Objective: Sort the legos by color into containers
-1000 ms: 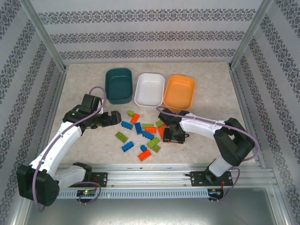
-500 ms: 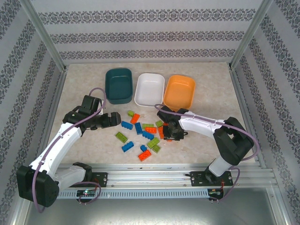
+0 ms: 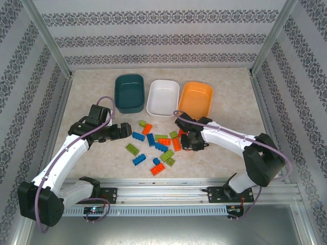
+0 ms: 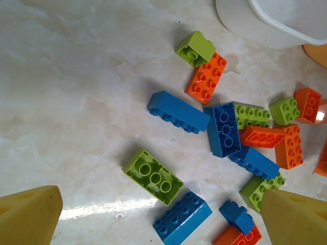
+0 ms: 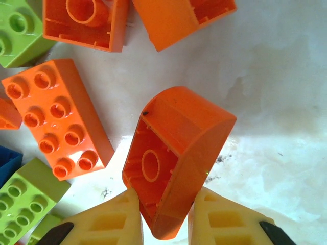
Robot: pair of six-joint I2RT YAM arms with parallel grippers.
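Several orange, blue and lime green legos [image 3: 156, 145] lie scattered mid-table, in front of the dark teal container [image 3: 129, 93], white container [image 3: 163, 97] and orange container [image 3: 195, 99]. My right gripper [image 5: 165, 217] is shut on an orange lego [image 5: 176, 153], hollow underside showing, at the pile's right edge [image 3: 190, 140]. Beside it lie a studded orange lego [image 5: 57, 117] and a green lego [image 5: 23, 196]. My left gripper [image 3: 122, 130] stands open at the pile's left, its yellow fingers [image 4: 28, 214] either side of a green lego [image 4: 152, 175] and a blue lego [image 4: 181, 218], touching neither.
Metal frame posts and patterned walls enclose the table. The rail [image 3: 163, 191] with both arm bases runs along the near edge. Bare marble tabletop [image 3: 230, 109] lies right of the tubs and in front of the pile.
My right gripper closed on the orange lego and shifted slightly up and toward the tubs. The left arm barely moved.
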